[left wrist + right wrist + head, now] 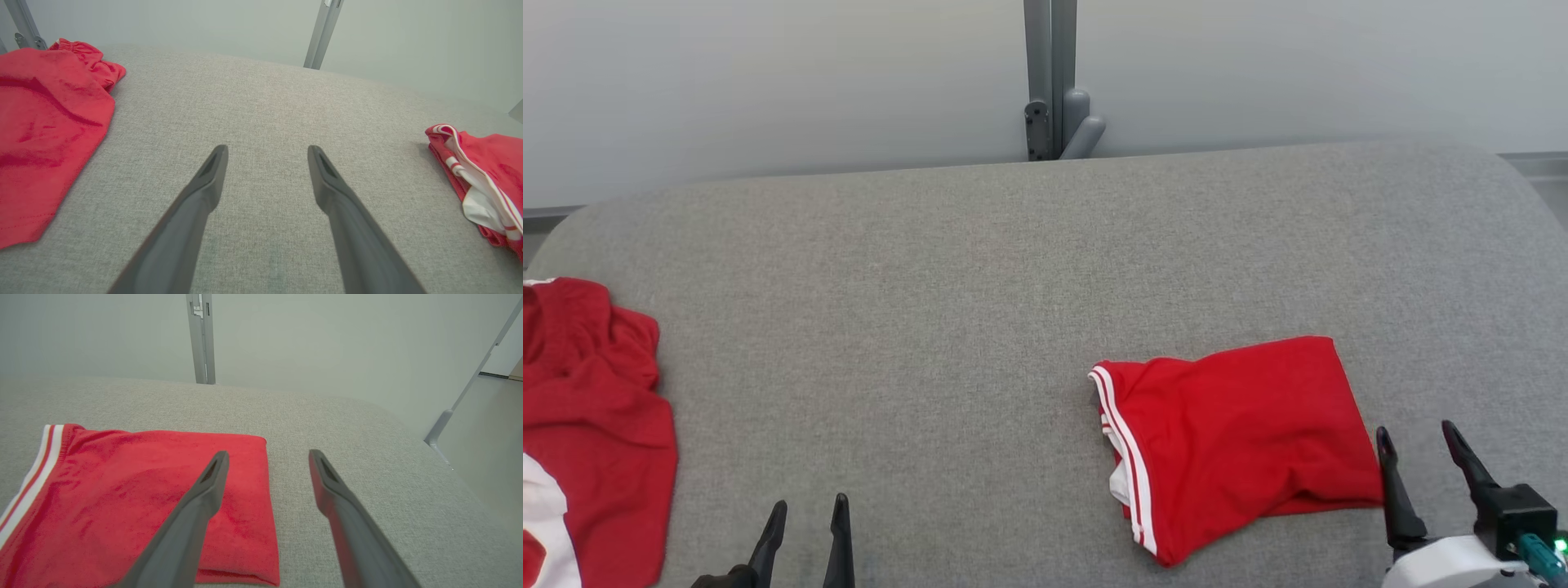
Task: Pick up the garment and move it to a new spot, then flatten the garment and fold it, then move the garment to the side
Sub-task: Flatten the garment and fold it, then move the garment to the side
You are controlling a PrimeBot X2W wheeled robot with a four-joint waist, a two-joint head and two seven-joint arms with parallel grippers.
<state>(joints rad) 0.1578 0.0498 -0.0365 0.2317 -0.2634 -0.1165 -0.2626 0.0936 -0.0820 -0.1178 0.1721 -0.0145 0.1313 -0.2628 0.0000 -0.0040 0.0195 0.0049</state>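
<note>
A folded red garment with white stripes along its left hem lies flat on the grey padded table, right of centre. The same folded garment spreads under and left of the fingers in the right wrist view, and its striped edge shows at the right of the left wrist view. My right gripper stands open just off the garment's right edge, holding nothing. At the bottom left of centre my left gripper is open over bare table, and its empty fingers show spread apart.
A second red garment with a white patch lies rumpled at the table's left edge, also red garment in the left wrist view. A grey post stands behind the table's far edge. The table's right edge drops to the floor.
</note>
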